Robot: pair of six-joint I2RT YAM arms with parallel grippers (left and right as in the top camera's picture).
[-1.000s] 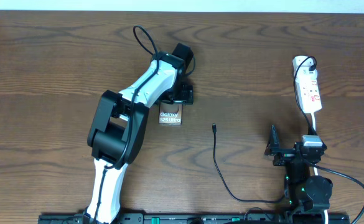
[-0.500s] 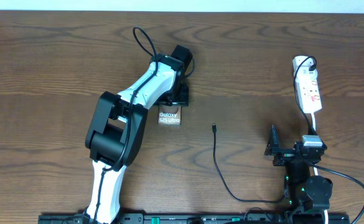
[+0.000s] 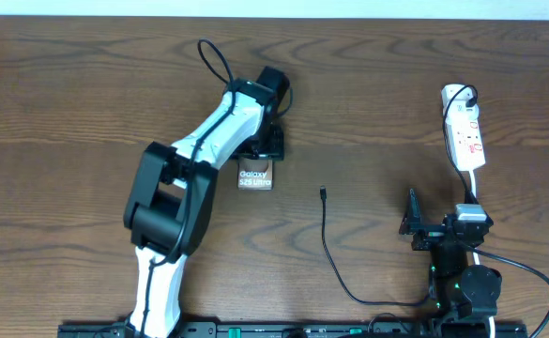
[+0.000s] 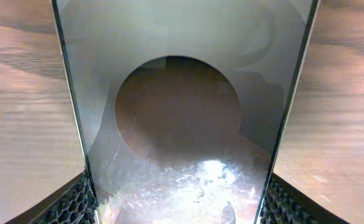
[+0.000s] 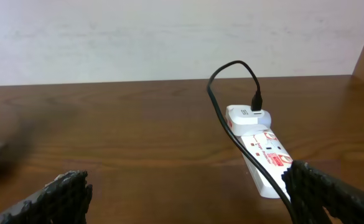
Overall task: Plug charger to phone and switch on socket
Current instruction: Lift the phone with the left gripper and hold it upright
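The phone (image 3: pixel 255 176), a grey-bronze slab with white "Galaxy" lettering, lies at centre-left of the table. My left gripper (image 3: pixel 263 148) is over its far end and shut on it. In the left wrist view the phone (image 4: pixel 175 37) fills the space between the two finger pads of that gripper (image 4: pixel 178 205), its dark oval mark in the middle. The charger cable (image 3: pixel 328 246) lies loose on the table, its plug tip (image 3: pixel 323 193) to the right of the phone. The socket (image 3: pixel 465 131) lies at the far right, and shows in the right wrist view (image 5: pixel 264 149). My right gripper (image 3: pixel 412 225) (image 5: pixel 188 199) is open and empty, near the strip's close end.
A black cable is plugged into a white adapter (image 5: pixel 249 115) at the strip's far end. The strip's white cord (image 3: pixel 474 188) runs down toward the right arm's base. A pale wall stands behind the table's far edge.
The left arm's elbow has swung a little to the left, and the phone in its gripper has shifted slightly left. The right arm, cable and strip have not moved.
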